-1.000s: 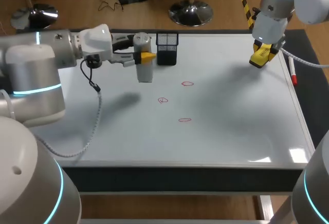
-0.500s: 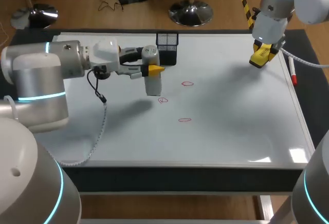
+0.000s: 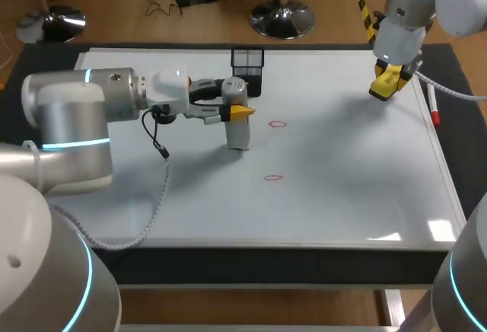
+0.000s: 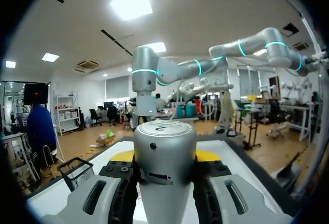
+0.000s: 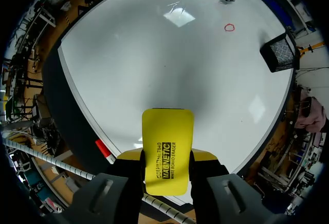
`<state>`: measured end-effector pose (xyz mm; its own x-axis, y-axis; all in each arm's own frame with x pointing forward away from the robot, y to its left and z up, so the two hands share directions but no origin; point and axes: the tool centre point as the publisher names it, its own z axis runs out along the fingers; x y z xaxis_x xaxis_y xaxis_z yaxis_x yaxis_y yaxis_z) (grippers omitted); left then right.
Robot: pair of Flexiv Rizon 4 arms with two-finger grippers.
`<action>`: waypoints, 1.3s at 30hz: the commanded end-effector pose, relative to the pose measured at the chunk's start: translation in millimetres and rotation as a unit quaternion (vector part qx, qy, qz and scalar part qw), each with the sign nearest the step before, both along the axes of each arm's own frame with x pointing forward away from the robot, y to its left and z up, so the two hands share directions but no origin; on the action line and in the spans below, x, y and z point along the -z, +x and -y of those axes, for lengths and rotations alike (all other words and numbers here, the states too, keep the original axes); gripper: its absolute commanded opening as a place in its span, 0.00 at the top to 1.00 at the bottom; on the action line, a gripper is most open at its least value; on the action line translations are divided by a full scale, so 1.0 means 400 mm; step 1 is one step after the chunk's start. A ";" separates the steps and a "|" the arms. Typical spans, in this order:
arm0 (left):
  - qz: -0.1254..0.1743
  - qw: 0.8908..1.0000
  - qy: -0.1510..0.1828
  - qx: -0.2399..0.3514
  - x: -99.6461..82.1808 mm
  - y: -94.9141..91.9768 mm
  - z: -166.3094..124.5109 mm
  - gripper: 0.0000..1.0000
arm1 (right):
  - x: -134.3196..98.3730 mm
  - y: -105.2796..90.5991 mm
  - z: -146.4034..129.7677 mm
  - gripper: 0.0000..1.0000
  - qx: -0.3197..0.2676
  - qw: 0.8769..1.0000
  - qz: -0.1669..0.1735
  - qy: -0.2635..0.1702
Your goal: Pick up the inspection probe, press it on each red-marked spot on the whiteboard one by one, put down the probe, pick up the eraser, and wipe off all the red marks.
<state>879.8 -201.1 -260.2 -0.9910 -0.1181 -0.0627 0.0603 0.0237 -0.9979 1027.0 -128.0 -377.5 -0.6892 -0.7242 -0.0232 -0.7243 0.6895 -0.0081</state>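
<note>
So the left gripper is out over the middle of the whiteboard, and its fingers are clamped on the inspection probe from both sides, up near the probe's top. The probe is a grey cylinder and it stands upright. Its lower end is right down at the board surface, but I honestly can't tell if it's actually touching. The left wrist view has that cylinder in its lower middle, with one finger on each side of it.

One red mark sits just beside the probe, on the side toward the right arm. Another red mark is nearer the front edge of the board, and it's apart from the probe.

The right gripper hangs above the far right corner of the board, well apart from the probe. Its fingers are squeezed onto the yellow eraser, which sticks out ahead of the fingertips and is off the board.

Other stuff: there's a black mesh basket at the far edge of the board, just behind the probe. A red marker lies along the right-hand edge.
</note>
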 end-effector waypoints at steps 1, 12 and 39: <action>-0.003 1.000 -0.001 0.011 0.011 0.021 0.018 1.00 | -0.003 0.000 0.002 1.00 -0.001 1.000 0.000 -0.002; -0.011 1.000 0.000 0.011 0.030 0.022 0.027 1.00 | -0.003 0.000 0.002 1.00 -0.001 1.000 0.000 -0.002; -0.018 1.000 0.010 0.007 0.042 0.022 0.020 1.00 | -0.003 0.000 0.002 1.00 -0.001 1.000 0.000 -0.002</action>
